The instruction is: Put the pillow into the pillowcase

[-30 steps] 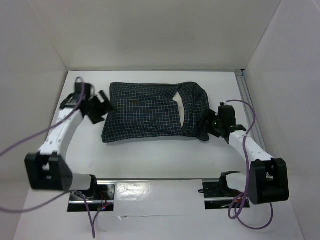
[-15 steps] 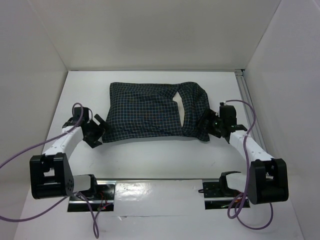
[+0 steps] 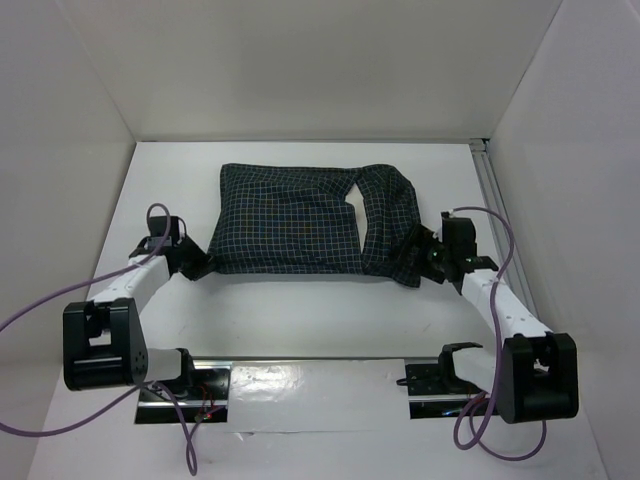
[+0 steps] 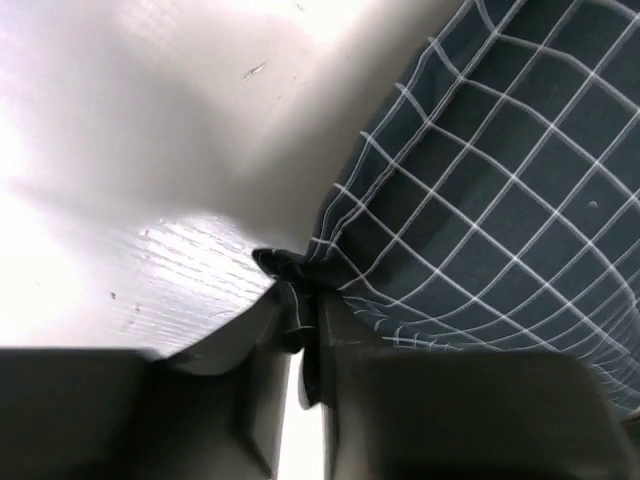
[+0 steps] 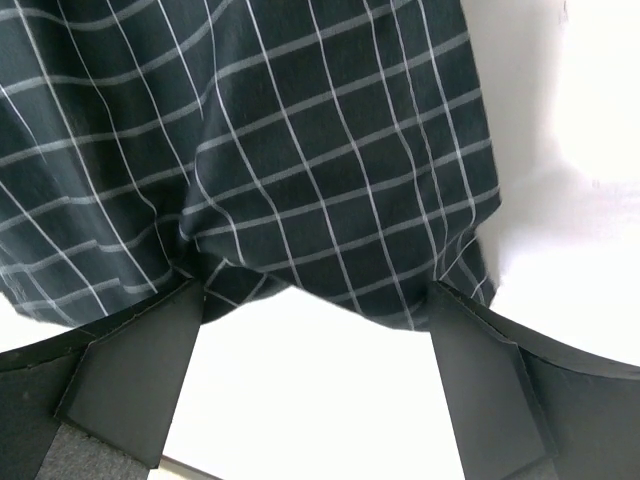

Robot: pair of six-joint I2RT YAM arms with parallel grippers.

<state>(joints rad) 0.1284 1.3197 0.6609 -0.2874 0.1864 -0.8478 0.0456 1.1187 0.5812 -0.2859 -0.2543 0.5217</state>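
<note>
The left fingers (image 4: 250, 380) have dropped to the near-left corner of the pillowcase (image 3: 290, 225) and now pinch it; the right fingers (image 5: 130, 385) stay spread at the near-right edge. Only a sliver of pillow (image 3: 352, 199) shows, so it seems almost fully inside, lying mid-surface (image 3: 300, 315)

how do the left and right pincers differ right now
The left pincer is shut, pinching a small fold at the pillowcase corner; the right pincer stands wide open, clamping nothing. The left sits at the pillowcase's near left corner, the right at its near right end, cloth edge just past its fingertips. Both are low over the table, at the pillowcase's near edge.
</note>
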